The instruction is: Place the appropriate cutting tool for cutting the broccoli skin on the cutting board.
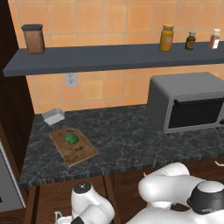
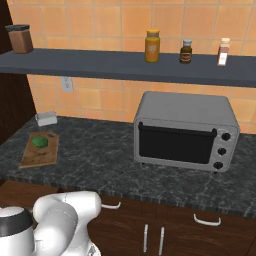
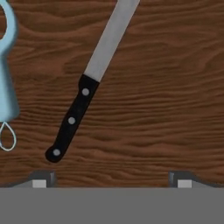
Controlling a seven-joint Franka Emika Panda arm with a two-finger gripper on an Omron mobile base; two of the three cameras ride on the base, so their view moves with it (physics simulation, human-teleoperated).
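**Gripper Above Knife on Wood Surface; Board and Broccoli on Counter**

**Hand view.** The knife (image 3: 87,83) lies flat on a dark brown wood-grain surface (image 3: 166,96). Its black handle, fitted with three silver rivets, points toward 7 o'clock; the silver blade runs toward 1 o'clock and leaves the frame at the top edge. A light-blue-handled peeler (image 3: 8,70) lies at 9 o'clock, near the knife handle but not touching it. The gripper (image 3: 112,180) hovers over the wood surface with its jaws spread wide. One fingertip shows at 7 o'clock and the other at 5 o'clock. Nothing is held between them. The butt of the knife handle lies just above the 7 o'clock fingertip, apart from it.

**Base views.** The cutting board (image 1: 76,151) lies flat on the dark marbled counter (image 1: 131,135), at 8 o'clock in the left base view. The broccoli (image 1: 71,138) rests on the board, toward its far end. A small grey-white tray (image 1: 53,116) sits just beyond the board, near the wall. A grey toaster oven (image 1: 188,103) stands on the counter at 3 o'clock, well apart from the board. A dark shelf (image 1: 109,57) runs along the tiled wall and carries a brown canister (image 1: 33,38) at its left end and three bottles (image 1: 190,39) toward its right end. The knife is not on the board.
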